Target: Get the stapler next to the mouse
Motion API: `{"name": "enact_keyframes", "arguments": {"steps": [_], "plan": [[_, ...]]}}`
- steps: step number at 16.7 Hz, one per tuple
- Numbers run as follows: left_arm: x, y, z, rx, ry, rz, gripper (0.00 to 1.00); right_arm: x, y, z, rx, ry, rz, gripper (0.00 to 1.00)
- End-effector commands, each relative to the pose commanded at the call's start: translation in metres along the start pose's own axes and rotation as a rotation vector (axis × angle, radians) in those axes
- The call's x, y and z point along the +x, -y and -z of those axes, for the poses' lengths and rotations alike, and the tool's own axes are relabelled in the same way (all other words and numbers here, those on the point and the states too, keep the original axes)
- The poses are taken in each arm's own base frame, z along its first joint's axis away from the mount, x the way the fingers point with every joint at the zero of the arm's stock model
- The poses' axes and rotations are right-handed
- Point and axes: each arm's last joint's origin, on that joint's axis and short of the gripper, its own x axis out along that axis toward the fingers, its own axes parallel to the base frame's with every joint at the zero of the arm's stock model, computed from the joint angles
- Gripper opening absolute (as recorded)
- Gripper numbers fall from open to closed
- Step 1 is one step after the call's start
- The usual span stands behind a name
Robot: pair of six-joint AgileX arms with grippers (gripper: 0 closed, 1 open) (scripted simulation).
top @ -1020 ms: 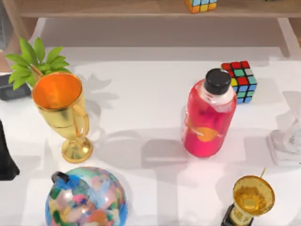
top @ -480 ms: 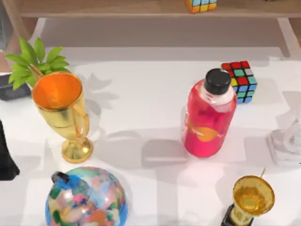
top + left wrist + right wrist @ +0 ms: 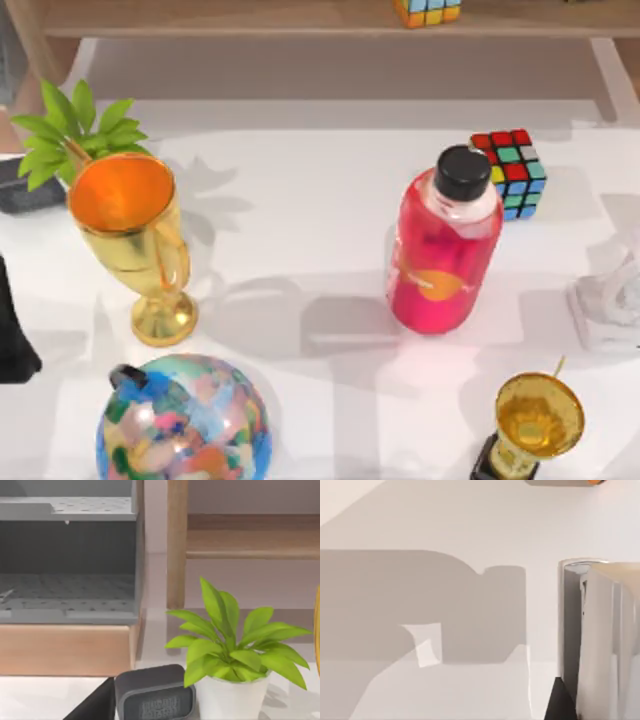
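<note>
Gold goblet [image 3: 135, 240], red bottle [image 3: 443, 250], Rubik's cube [image 3: 510, 172], globe [image 3: 183, 420], potted plant [image 3: 75, 128]

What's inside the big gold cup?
The gold cup looks empty: you can see its shiny orange inside. Its very bottom is hidden by its own wall. The green plant stands behind it, not in it.

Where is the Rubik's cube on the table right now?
In the top view, the Rubik's cube sits on the table's right half toward the back, just behind and right of the pink bottle.

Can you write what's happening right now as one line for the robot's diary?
stapler: not located | mouse: not located | left arm: parked, table's left edge | pink bottle: upright beside Rubik's cube | clear glassy block: right edge
</note>
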Motion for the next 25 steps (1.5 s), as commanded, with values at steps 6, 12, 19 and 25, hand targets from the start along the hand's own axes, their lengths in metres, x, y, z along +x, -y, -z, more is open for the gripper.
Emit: {"name": "enact_keyframes", "arguments": {"steps": [6,12,19,25], "plan": [[0.0000,0.0000,0.0000,0.000,0.000,0.000,1.00,0.0133,-0.0031,0.0074,0.004,-0.041,-0.024,0.00],[0.0000,0.0000,0.0000,0.000,0.000,0.000,1.00,0.0133,-0.0031,0.0074,0.004,-0.041,-0.024,0.38],[0.0000,0.0000,0.0000,0.000,0.000,0.000,1.00,0.0133,-0.0031,0.0074,0.004,-0.041,-0.024,0.90],[0.0000,0.0000,0.0000,0.000,0.000,0.000,1.00,0.0133,-0.0031,0.0074,0.004,-0.041,-0.024,1.00]]}}
